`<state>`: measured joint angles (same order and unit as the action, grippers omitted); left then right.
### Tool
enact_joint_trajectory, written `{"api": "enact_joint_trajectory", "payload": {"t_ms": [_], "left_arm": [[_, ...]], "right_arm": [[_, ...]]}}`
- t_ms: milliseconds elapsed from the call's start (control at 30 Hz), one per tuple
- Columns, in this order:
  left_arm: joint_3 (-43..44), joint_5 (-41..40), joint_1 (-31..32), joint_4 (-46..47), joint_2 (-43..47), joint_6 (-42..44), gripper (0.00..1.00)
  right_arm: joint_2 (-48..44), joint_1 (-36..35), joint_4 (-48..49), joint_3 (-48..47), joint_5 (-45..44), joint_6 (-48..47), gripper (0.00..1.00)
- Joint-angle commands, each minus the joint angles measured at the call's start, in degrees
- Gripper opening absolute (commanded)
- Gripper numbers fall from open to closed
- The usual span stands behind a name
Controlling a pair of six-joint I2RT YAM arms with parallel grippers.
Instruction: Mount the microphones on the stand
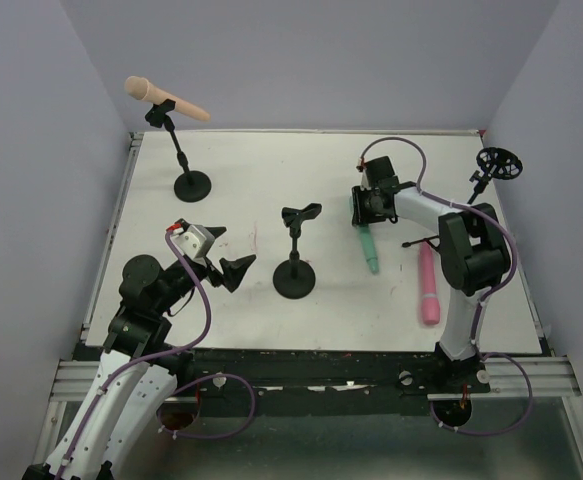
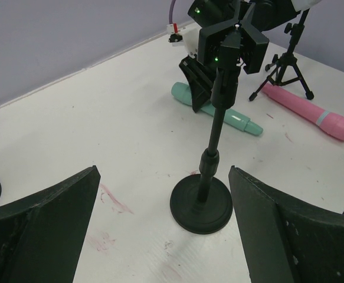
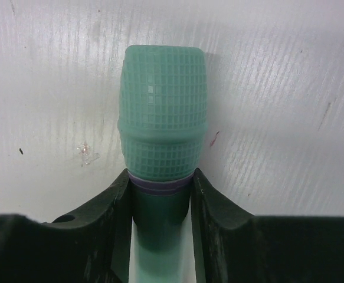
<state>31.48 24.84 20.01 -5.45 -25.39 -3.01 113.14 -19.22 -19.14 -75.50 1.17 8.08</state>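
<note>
The mint-teal microphone was found flat on the table, right of centre, its meshed head pointed away from the arms. It was straddled at the neck, just under the head, by the right pincer, drawn narrow around it with the fingers seemingly pressed to the collar. That grip was judged to be taken high so that the tapered body would be left free for a clip. No lift off the table was seen yet.

Just to its right, the pink microphone was laid along the table, untouched. The peach-tan microphone was already seated, tilted, in the clip of the far-left stand.

The middle stand was seen upright with its clip empty, and was judged the likely home for the mint-teal one. It was faced by the left pincer, spread wide with nothing held. The pole was framed between the fingers but kept well apart from them, a placement read as readiness to steady the stand. A tripod stand was noted at the far right, nothing seen in it. One microphone of three was counted as mounted.
</note>
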Motion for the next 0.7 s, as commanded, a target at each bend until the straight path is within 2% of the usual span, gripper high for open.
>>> {"api": "enact_joint_trajectory", "payload": {"t_ms": [0,67,167,400,667], "left_arm": [[1.8,-0.1,0.1,0.1,0.4,0.4,0.98],[1.7,0.2,0.0,0.4,0.6,0.5,0.98],[1.6,1.0,0.0,0.5,0.9,0.6,0.98],[0.4,5.5,0.0,3.1,2.0,0.8,0.98],[-1.6,14.2,-0.1,8.0,2.5,1.7,0.98]], "right_arm": [[-0.6,-0.1,0.7,1.3,0.4,-0.1,0.32],[-1.7,-0.1,1.0,1.3,1.3,-0.4,0.26],[-4.2,0.0,1.2,1.1,3.7,-1.3,0.21],[-13.5,0.2,-0.2,0.4,14.9,-7.3,0.16],[-22.6,3.9,-6.0,-3.5,43.2,-18.7,0.13]]}}
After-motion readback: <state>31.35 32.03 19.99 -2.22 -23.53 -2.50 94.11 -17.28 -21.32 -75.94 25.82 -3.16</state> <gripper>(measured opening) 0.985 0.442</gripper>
